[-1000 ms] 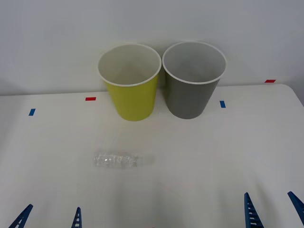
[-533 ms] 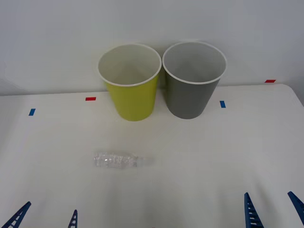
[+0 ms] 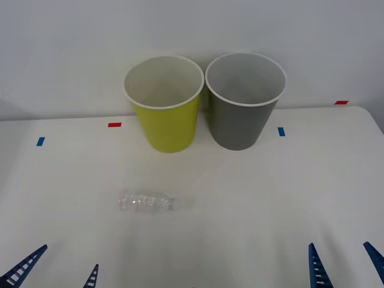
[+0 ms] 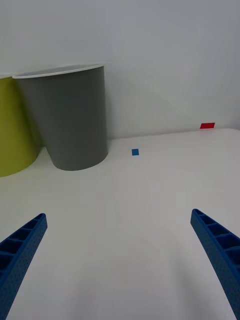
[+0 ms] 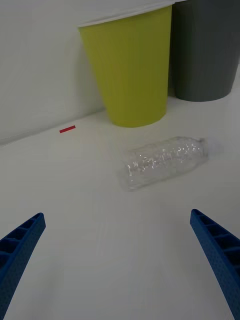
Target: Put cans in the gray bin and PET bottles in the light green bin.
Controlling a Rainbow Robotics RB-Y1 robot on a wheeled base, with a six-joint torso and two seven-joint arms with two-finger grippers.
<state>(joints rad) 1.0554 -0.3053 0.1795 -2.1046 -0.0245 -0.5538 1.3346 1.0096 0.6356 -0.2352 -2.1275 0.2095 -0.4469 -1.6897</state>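
A small clear ribbed PET bottle (image 3: pixel 147 203) (image 5: pixel 163 162) lies on its side on the white table, in front of the light green bin (image 3: pixel 164 103) (image 5: pixel 130 68). The gray bin (image 3: pixel 244 99) (image 4: pixel 67 116) (image 5: pixel 205 47) stands right beside it at the back. My left gripper (image 3: pixel 57 270) (image 5: pixel 120 265) hovers open at the near left, short of the bottle, nothing between its fingers. My right gripper (image 3: pixel 346 264) (image 4: pixel 120 260) is open at the near right, facing the gray bin from a distance.
Small red tape marks (image 3: pixel 114 125) and blue tape marks (image 3: pixel 281 131) dot the table near the back. A pale wall rises right behind the bins. The table's right edge (image 3: pixel 375 123) curves in at the far right.
My left gripper has shifted slightly left and turned a little. The bottle, the bins and the right gripper have not moved.
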